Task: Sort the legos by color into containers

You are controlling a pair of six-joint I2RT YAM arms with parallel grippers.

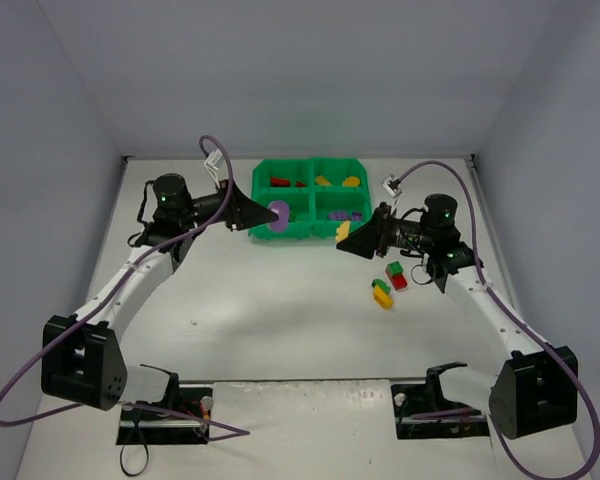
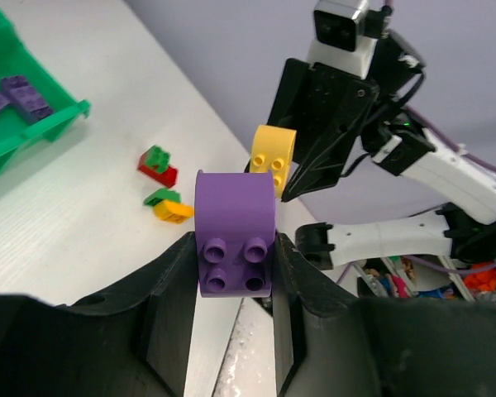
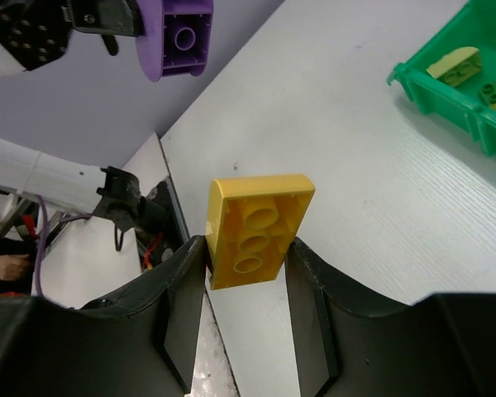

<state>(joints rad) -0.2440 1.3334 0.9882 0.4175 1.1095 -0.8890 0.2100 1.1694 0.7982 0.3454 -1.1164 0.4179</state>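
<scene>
- On the table (image 1: 280,300), right of centre and closest to the arm bases, lie the loose legos. A green-and-yellow pair (image 1: 382,293) is nearest, and a red-and-green pair (image 1: 395,275) sits just beyond it. The left wrist view shows a small gap between the two pairs.
- The right gripper (image 1: 352,238) hangs off the table, just outside the tray's near-right corner.
  - From above, only a yellow fleck shows at its tip.
  - Its own wrist camera shows the fingers (image 3: 178,306) clamped on the sides of a yellow brick (image 3: 256,227), with the hollow underside and three round sockets facing the lens.
  - The left wrist view shows the other, studded face of that brick.
- The left gripper (image 1: 263,213) reaches in from the left at the tray's near-left compartment.
  - Its wrist camera shows the fingers pinching a purple brick (image 2: 234,231) by the sides. Four studs face the lens and the far end is rounded.
  - The right wrist view shows this brick's open underside instead.
  - From above it reads as a purple disc against the near-left compartment, and its height over the tray cannot be told.
- The two held bricks face each other and are apart.
- The green tray (image 1: 311,190) stands mid-table, beyond both grippers.
  - The near-right compartment holds purple bricks (image 1: 345,215).
  - The near-left compartment is mostly hidden behind the left gripper.
- Farthest back, red bricks (image 1: 280,182) lie in the far-left compartment and yellow bricks (image 1: 337,181) in the far-right.
</scene>
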